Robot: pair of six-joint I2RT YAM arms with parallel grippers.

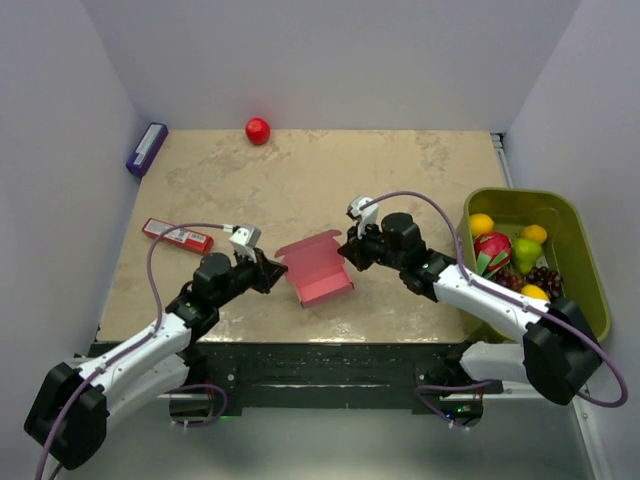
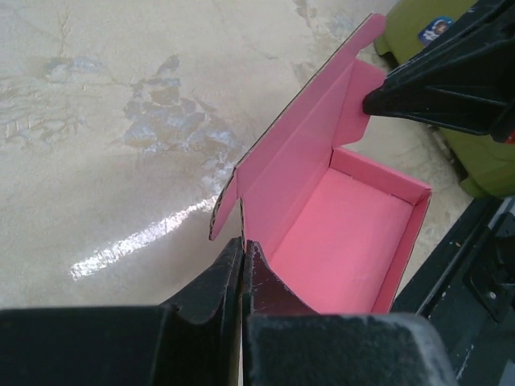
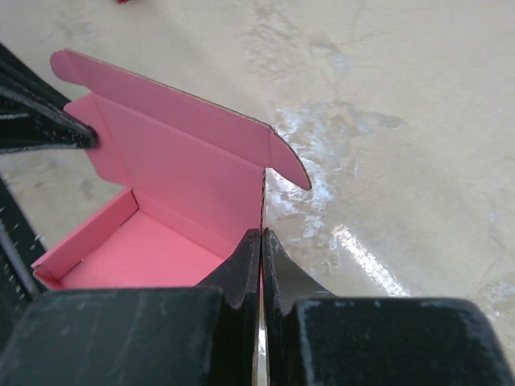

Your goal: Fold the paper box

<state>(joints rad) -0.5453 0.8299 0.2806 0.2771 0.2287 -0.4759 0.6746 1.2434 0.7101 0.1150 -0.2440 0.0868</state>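
box: paper box (image 1: pixel 315 268) sits mid-counter (image 1: pixel 420 170), toward the near edge, between the two arms. Tray is part-formed: floor down, low walls up, lid flap (image 2: pixel 306 145) standing open along the far side, rounded ear tabs at both its ends.
left fingers: (image 2: pixel 216 283) pinched together on thin card at the box's left end, by the corner under the lid flap.
right fingers: (image 3: pixel 238 272) likewise pinched on the card at the right end, mirrored corner.
step (my read): both ends gripped, squaring the end walls ahead of closing the lid. Roughly halfway.
do it well: move both arms symmetrically, so the tray doesn't skew or slide on the glossy counter.
do it well: fold along the die-cut creases only. Rotate about the crease line, don't pull outward.
do it well: keep the floor flat on the counter. Lifting one end will rack the walls.
ear tabs: need to point inward before the lid comes down.
risk: card is thin. A hard pinch plus twist could crease a wall or tear a corner.
clutter: red packet (image 1: pixel 177 234) and green bin (image 1: pixel 590 290) are well apart from the box.
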